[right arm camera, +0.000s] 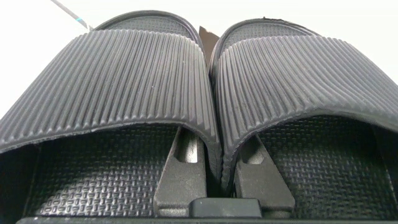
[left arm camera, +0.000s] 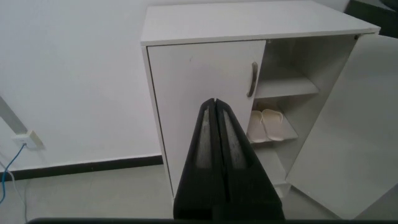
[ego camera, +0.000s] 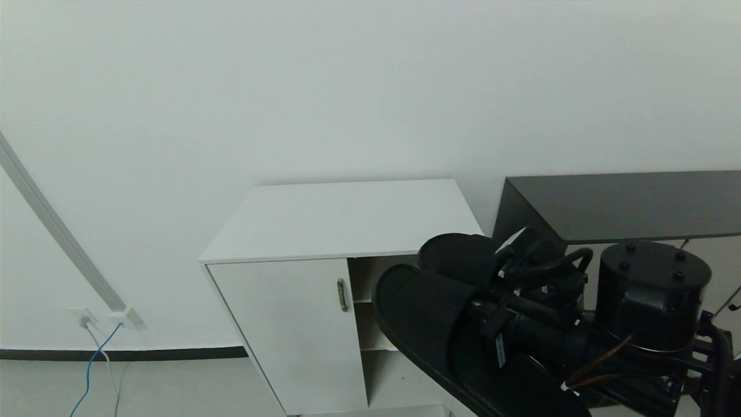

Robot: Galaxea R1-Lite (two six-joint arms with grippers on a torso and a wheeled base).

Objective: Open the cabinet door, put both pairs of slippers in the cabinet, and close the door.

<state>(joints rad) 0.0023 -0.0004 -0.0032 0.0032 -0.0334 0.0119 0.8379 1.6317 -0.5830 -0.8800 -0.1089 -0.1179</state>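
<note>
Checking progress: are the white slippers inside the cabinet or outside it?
Inside. The white slippers lie side by side on a shelf of the cabinet, seen past its open door.

A pair of white slippers (left arm camera: 268,124) lies on a shelf (left arm camera: 292,132) inside the cabinet (left arm camera: 249,22).

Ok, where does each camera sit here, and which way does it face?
Head: on the robot's head, facing forward and down at the white cabinet; the right arm shows lower right, carrying the black slippers.
Left wrist: on the left arm, looking along the shut left tool at the cabinet's open side and the white slippers inside.
Right wrist: on the right arm, looking along the right tool pinching the black slippers.
Shared: head and left wrist both see the cabinet.
</note>
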